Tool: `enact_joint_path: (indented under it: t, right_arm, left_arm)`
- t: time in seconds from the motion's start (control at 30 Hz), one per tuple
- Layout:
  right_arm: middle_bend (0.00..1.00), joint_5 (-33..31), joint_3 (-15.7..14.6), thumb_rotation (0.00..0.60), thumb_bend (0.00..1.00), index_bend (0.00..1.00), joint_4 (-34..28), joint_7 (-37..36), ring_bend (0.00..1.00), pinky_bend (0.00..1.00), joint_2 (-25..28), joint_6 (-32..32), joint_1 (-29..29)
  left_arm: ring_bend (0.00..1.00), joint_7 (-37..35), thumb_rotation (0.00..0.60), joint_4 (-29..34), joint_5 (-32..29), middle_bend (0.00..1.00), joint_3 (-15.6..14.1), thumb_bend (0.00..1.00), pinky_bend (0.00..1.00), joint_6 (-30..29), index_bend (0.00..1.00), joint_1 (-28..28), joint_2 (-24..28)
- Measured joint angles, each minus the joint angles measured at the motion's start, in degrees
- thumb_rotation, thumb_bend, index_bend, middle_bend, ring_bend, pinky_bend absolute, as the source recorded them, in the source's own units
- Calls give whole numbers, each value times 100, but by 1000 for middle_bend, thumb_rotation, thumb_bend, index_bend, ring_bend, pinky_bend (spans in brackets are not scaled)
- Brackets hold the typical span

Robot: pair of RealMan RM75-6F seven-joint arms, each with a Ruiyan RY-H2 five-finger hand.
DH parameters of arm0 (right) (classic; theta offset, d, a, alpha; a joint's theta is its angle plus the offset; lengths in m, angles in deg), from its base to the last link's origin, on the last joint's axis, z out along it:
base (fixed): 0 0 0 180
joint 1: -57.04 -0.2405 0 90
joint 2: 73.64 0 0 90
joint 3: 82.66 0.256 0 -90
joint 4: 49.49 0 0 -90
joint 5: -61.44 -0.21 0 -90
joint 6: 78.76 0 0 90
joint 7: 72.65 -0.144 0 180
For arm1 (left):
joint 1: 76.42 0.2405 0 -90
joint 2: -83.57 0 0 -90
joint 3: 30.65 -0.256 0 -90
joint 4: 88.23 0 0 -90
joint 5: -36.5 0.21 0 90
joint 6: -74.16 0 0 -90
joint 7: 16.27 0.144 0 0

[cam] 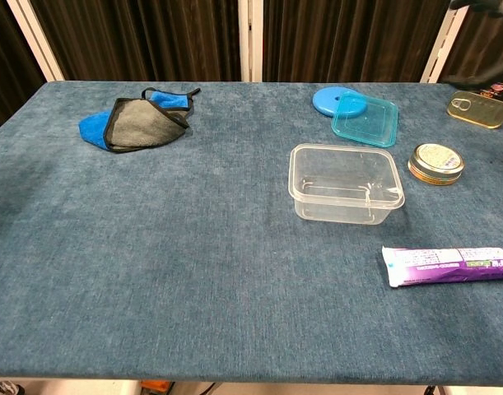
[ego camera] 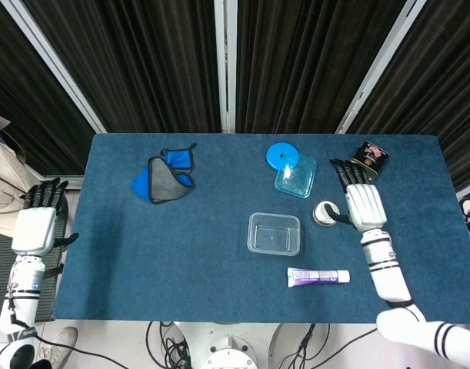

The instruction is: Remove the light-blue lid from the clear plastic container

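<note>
The lid [ego camera: 295, 176] lies flat on the table [ego camera: 204, 254], off the box [ego camera: 274, 234] and just behind it, its corner overlapping the blue disc [ego camera: 282, 157]. My right hand [ego camera: 361, 204] hovers empty, fingers spread, to the right of the box above the round tin [ego camera: 325, 214]; the lid lies forward and to its left. My left hand [ego camera: 36, 227], spread too, hangs off the far left edge, so right is far nearer.

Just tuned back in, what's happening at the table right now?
Nothing is being held. The light-blue lid is off and lies on the table, its edge resting on the blue disc, behind the open clear container. The right robot hand hangs empty above the round tin; the left robot hand is off the table's left edge, open.
</note>
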Motion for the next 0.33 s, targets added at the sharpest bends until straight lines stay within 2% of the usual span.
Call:
enact_joint_path:
  t: [0.17, 0.33]
  right_arm:
    - [54, 779, -595, 600, 230, 35, -652, -267, 0, 0, 479, -874, 770]
    - [51, 1249, -1036, 600, 232, 35, -959, -374, 0, 0, 749, -1453, 1334]
  left_arm:
    - [0, 126, 600, 167, 419, 0, -173, 0, 0, -557, 34, 420, 60]
    - [0, 340, 600, 618, 626, 0, -353, 0, 0, -845, 34, 752, 174]
